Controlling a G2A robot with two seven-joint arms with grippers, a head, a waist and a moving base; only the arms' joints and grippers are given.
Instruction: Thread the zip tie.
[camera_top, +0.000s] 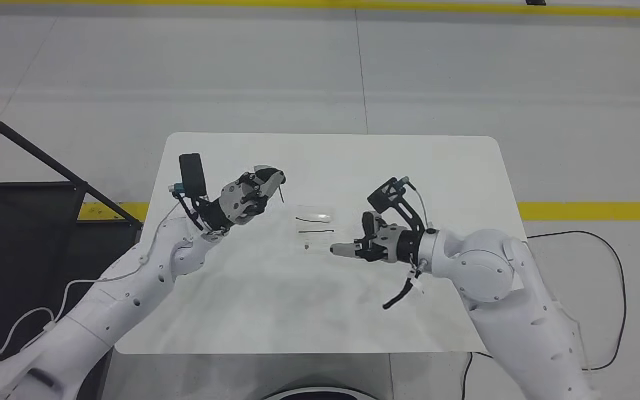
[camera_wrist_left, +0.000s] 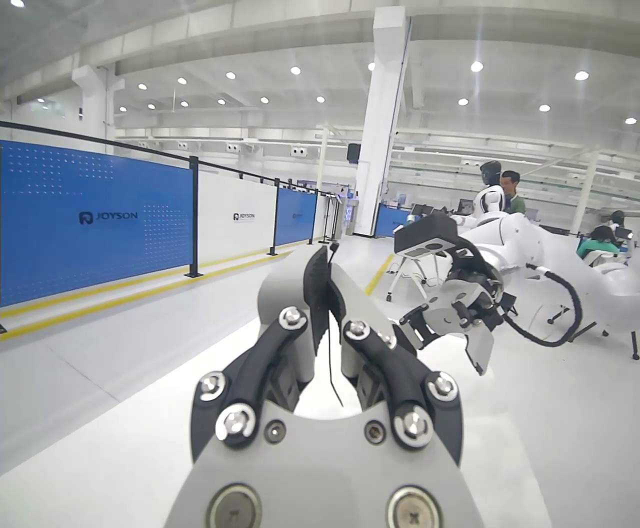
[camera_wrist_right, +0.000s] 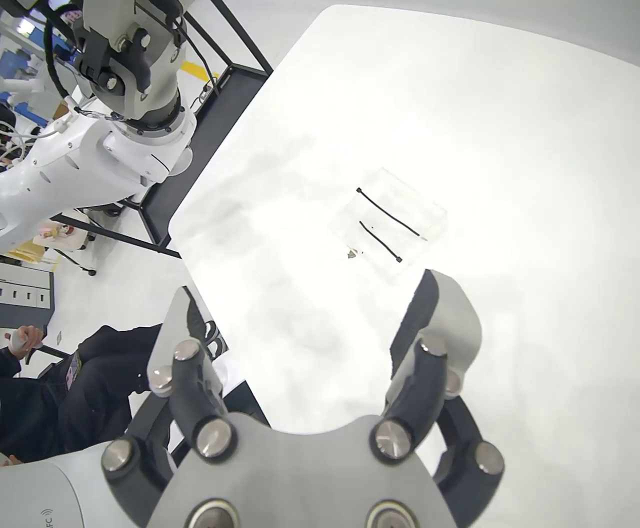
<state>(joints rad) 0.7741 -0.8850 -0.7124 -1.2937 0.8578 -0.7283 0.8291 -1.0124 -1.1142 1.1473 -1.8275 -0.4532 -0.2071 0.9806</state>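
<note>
Now we've got the thin black plastic zip tie (camera_wrist_left: 331, 360) pinched tight between the closed fingers of the left gripper (camera_wrist_left: 327, 272), raised above the white rounded table (camera_top: 440, 170). Our right gripper (camera_wrist_right: 310, 300) hangs wide open and empty, at about four o'clock from two spare black zip ties (camera_wrist_right: 390, 212) lying on a clear plastic sheet (camera_wrist_right: 432, 212). Our worry is that the strap is fine and limp. It could twist or slip in the pinch, and we'd miss the slot.
</note>
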